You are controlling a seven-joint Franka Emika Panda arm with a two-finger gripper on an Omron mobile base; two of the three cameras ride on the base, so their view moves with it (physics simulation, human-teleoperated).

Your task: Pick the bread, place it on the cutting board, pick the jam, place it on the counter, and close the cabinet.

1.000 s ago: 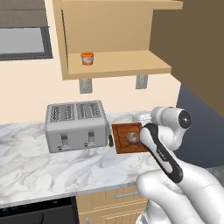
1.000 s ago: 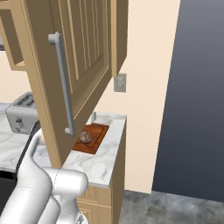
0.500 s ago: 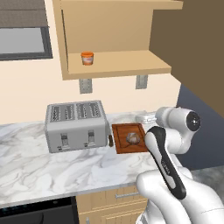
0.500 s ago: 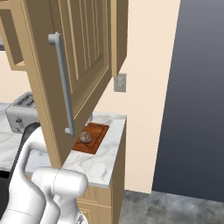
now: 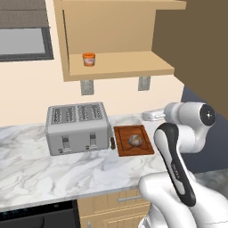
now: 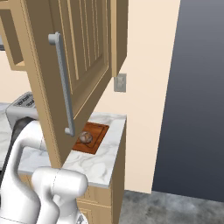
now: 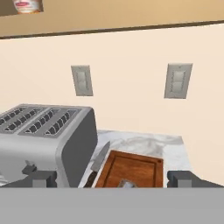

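Note:
The bread [image 5: 135, 141] lies on the reddish cutting board [image 5: 126, 151] at the right end of the marble counter [image 5: 53, 171]; the right base view has the bread [image 6: 85, 137] on the cutting board [image 6: 99, 131] below the door. The orange jam [image 5: 88, 59] stands on the shelf of the open cabinet [image 5: 120, 67], whose door [image 6: 83, 65] swings out wide. My gripper [image 5: 153, 116] hovers up in front of the board, away from the loaf. In the hand view the gripper [image 7: 113, 179] is open, fingertips [image 7: 41, 178] far apart with nothing held, and the jam [image 7: 28, 5] peeks in at the top left.
A silver four-slot toaster [image 5: 78, 127] stands left of the board, with a knife [image 7: 98, 162] lying between them. Two wall outlets [image 7: 82, 80] sit under the cabinet. The door's long bar handle [image 6: 63, 83] hangs over the counter's right end, beside a dark wall [image 6: 197, 100].
The arm's elbow has drifted right and a little upward, and the hand has lifted slightly in front of the board. The bread stays on the board and the jam on the shelf.

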